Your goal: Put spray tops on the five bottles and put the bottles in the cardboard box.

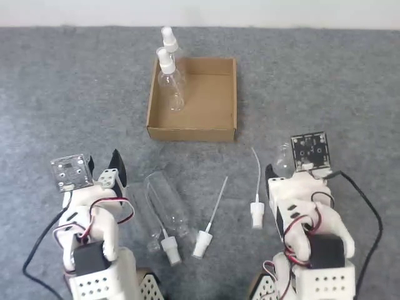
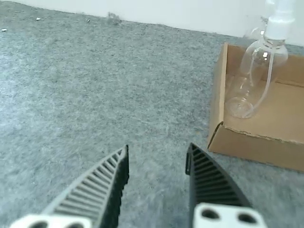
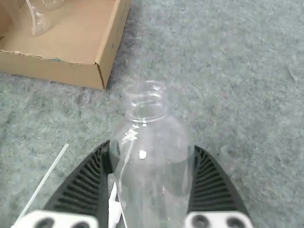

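Clamping an uncapped bottle (image 3: 151,180) by the belly in the right end effector (image 3: 152,151), near the cardboard box (image 1: 190,132). Looking light, thin-walled and slick, so likely needing a gentle squeeze, leaving the neck free for the spray top (image 1: 256,214) alongside. Holding the left end effector (image 2: 157,149) partly open, empty, over bare desk (image 2: 71,85). Seeing open room boxward, minding the wall.
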Motion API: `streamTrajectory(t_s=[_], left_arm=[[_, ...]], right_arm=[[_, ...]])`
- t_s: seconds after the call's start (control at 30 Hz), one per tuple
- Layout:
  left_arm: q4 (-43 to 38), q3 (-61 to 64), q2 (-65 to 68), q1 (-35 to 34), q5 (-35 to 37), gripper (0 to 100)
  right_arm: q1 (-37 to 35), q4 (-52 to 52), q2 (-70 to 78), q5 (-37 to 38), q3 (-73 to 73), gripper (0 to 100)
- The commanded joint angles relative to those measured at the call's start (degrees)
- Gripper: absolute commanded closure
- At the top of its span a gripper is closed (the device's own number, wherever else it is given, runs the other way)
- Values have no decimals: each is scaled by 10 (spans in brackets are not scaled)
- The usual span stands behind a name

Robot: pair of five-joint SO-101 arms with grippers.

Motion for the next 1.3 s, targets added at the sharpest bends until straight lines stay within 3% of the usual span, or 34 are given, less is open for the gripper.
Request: streamTrajectory(t_s=[0.0, 0.3, 0.57, 0.8, 0.97, 1.27], left_arm=[[43, -73, -6, 1, -24, 815], [149, -170, -4, 21, -118, 815], [165, -179, 8, 96, -173, 816], [169, -274, 190, 184, -171, 816], [203, -358, 318, 287, -134, 816], [198, -379, 498, 464, -73, 814]], right_arm=[[8, -25, -51, -6, 19, 940], [9, -25, -175, -6, 82, 940], [97, -48, -175, -41, 87, 940], [112, -52, -175, -43, 89, 940], [131, -53, -175, -43, 89, 940], [147, -56, -175, -57, 89, 940]])
